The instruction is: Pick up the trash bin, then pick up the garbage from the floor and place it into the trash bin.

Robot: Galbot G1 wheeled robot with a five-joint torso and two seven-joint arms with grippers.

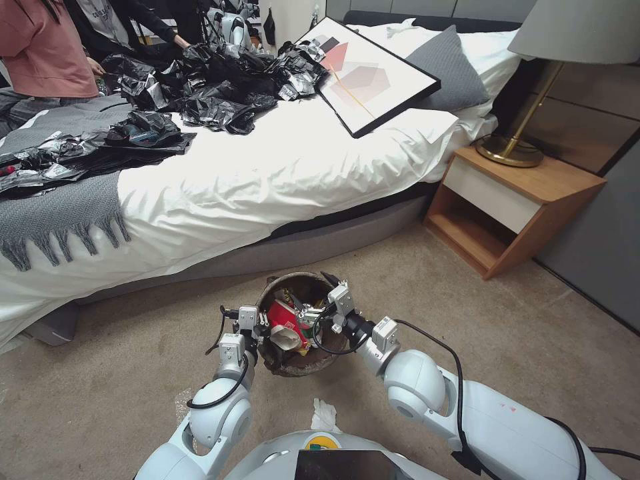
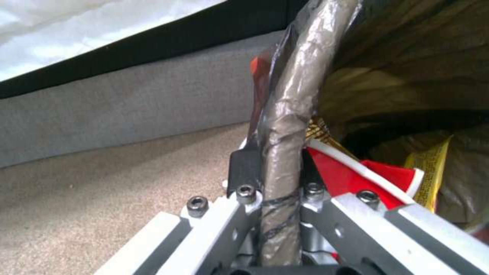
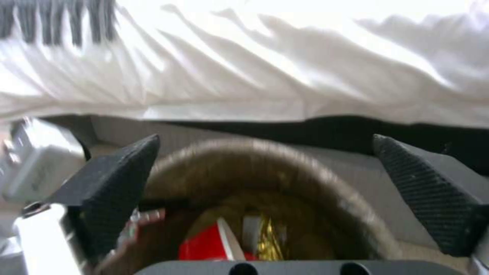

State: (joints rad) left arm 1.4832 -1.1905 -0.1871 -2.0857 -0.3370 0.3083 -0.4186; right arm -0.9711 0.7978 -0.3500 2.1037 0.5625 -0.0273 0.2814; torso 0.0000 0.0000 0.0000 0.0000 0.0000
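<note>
Basically, the trash bin (image 1: 293,363) sat low in the head view, over the beige carpet (image 1: 133,373) just in front of the bed (image 1: 267,180), between the two arms. Left pincer (image 1: 257,325) was at the bin's left rim, clamped on it: in the left wrist view the bag-wrapped rim (image 2: 285,126) ran straight between the dark fingers (image 2: 244,168), pinched tight. Right pincer (image 1: 328,305) hovered at the bin's right rim, over the opening, its textured black fingers (image 3: 117,183) spread wide apart with nothing between them; the bin's round mouth (image 3: 265,160) lay directly beyond and between them in the right wrist view. Inside the bin: red-and-white noodle cup (image 1: 285,328), mouth facing toward the robot, plus a yellow wrapper (image 2: 433,168) behind it. The red cup wall was pressed close beside the left pincer's inner finger. One white tissue (image 1: 325,415) lay on the carpet near the robot's base, apart from the bin and from both pincers. Black plastic bags (image 1: 220,87) were heaped on the bed, well apart from the bin.
</note>
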